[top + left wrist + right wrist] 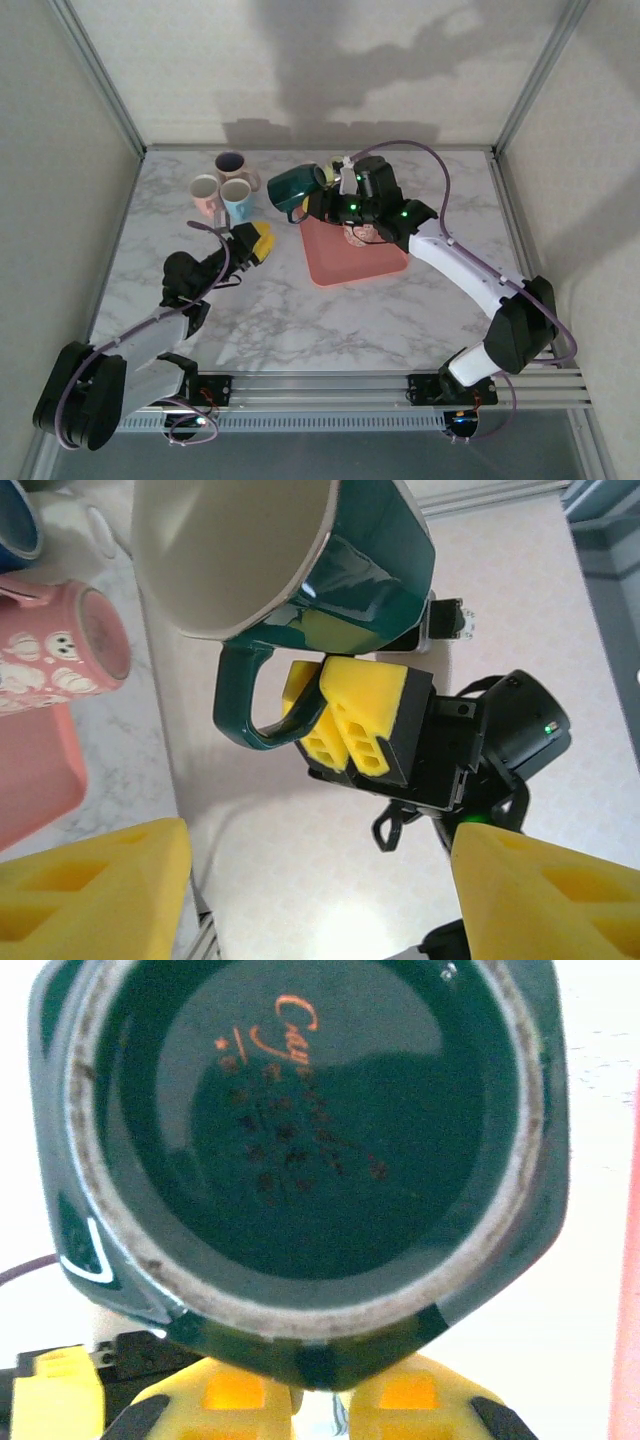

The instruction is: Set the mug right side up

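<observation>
Mug: we see a glossy, dark teal-green mug with a cream-white inside. It is held off the marble table, right at the tips of the right gripper.
Orientation: tipped on its side. The mouth points away from the right gripper and toward the left gripper, and the base faces back at the right wrist camera.
Base: dark green and recessed, with orange script near the top and faint dotted marks under it. A pale, speckled, unglazed ring runs round it, and the body outside that ring looks faceted.
Handle: a thick green loop hanging from the mug's lower side, just in front of the right gripper's yellow pads.
Right gripper state: narrowed and clamped on the mug at its handle side. From its own wrist we see a strip of green pinched between the two pads, but we cannot tell whether that strip is the handle's root or the wall.
Left gripper state: spread wide and holding nothing. It sits below and near the mug, with a yellow finger at each lower corner of its view, looking up into the mouth.
Tray: salmon pink, under the right gripper's wrist and to the right of the left gripper.
Pink mug: white-patterned and lying on its side, lower than the held mug, on the tray.
Three other mugs: upright and clustered beyond the left gripper, to the left of the held mug.
</observation>
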Robot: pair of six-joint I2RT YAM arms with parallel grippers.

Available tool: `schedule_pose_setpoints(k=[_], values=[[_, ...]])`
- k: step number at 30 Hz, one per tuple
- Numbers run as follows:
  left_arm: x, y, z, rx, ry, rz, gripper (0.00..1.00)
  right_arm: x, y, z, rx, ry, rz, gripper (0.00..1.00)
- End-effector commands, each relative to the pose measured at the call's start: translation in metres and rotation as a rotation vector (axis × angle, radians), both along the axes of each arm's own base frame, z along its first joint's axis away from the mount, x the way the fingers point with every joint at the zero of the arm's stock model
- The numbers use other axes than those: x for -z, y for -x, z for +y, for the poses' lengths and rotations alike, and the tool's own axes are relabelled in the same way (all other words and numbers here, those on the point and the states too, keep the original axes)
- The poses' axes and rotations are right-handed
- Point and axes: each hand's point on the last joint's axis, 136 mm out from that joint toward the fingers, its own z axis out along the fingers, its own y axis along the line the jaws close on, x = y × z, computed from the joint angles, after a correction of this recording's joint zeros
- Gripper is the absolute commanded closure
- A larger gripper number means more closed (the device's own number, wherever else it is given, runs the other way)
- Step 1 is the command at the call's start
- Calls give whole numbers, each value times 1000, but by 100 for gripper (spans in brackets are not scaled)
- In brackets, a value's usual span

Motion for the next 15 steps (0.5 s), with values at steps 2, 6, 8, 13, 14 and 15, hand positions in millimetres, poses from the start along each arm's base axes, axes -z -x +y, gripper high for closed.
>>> schedule_pose_setpoints(k=[2,6,8,13,14,15], values=[[-35,10,-5,30,86,-123,32,-68,9,5,-55,-206,-126,100],[-34,5,-14,43,95,-109,33,-77,15,8,-79,-262,-119,100],[-38,5,-16,51,111,-117,33,-79,17,9,-87,-286,-109,100],[-55,5,-18,54,150,-161,37,-79,22,10,-104,-326,-84,100],[-57,4,-19,53,151,-165,37,-79,23,11,-107,-332,-81,100],[-60,3,-18,48,150,-172,39,-80,24,12,-113,-337,-78,100]])
